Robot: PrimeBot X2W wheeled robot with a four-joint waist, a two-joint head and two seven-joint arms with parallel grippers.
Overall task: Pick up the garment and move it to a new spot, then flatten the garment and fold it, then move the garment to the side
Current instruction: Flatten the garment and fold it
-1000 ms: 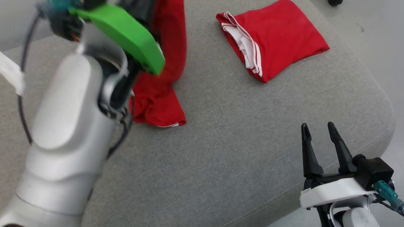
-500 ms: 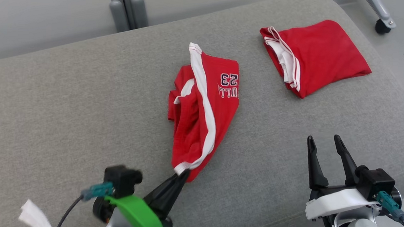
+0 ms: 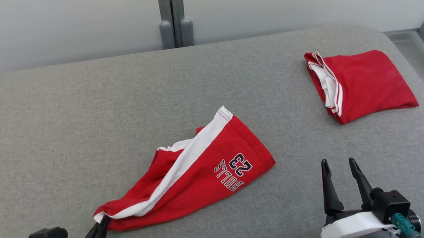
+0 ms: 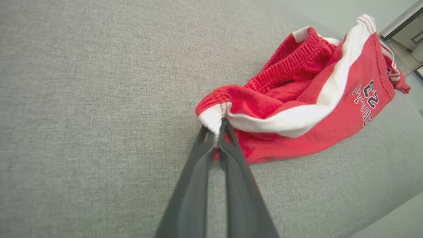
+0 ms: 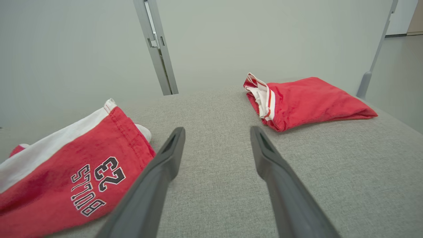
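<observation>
because the left gripper [image 4: 215,129] was pinched tight on its white-trimmed corner, the red garment [image 3: 194,176] lay drawn out at the near left of the grey cushion [image 3: 70,119], seemingly ready for flattening; the right gripper [image 3: 338,168] sat near right, jaws wide, holding nothing.

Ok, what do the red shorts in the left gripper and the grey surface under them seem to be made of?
The shorts: soft matte knit, probably cotton or polyester; gathered ribbed waistband, limp folds. The surface: matte grey woven upholstery, likely padded; fine weave shows, edges are rounded.
</observation>
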